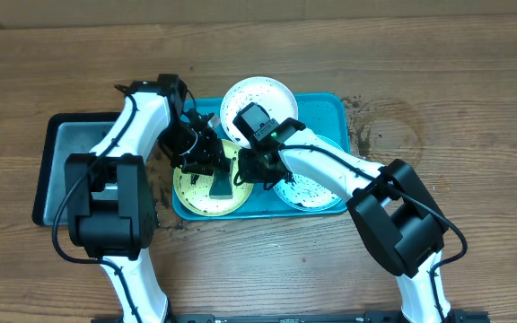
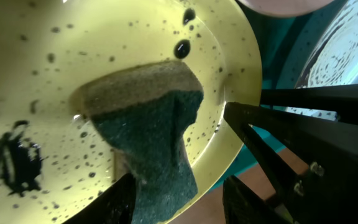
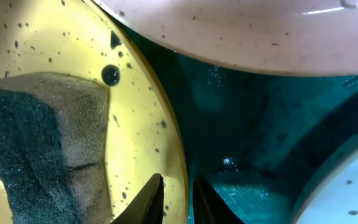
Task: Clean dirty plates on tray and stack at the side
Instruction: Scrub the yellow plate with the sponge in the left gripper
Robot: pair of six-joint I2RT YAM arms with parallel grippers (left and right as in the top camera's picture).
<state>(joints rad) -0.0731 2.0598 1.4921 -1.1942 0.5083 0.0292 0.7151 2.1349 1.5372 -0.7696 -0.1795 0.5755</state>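
Note:
The turquoise tray [image 1: 335, 108] holds three speckled plates: white [image 1: 257, 95] at the back, yellow-green [image 1: 196, 193] front left, aqua [image 1: 311, 190] front right. My left gripper [image 1: 205, 164] is closing on a green-and-tan sponge [image 1: 221, 185] that is pressed bent onto the yellow-green plate [image 2: 36, 74]; the sponge [image 2: 154, 118] sits between the fingers [image 2: 178, 182]. My right gripper [image 1: 246, 169] is part open at the right rim of the yellow-green plate [image 3: 135, 93], one finger inside and one outside the rim [image 3: 178, 186].
A black tray with a grey inside [image 1: 65, 148] lies left of the turquoise tray. Dark grime marks the wood by the tray's right back corner [image 1: 363, 126] and its left side [image 1: 163, 184]. Both arms cross over the tray's middle.

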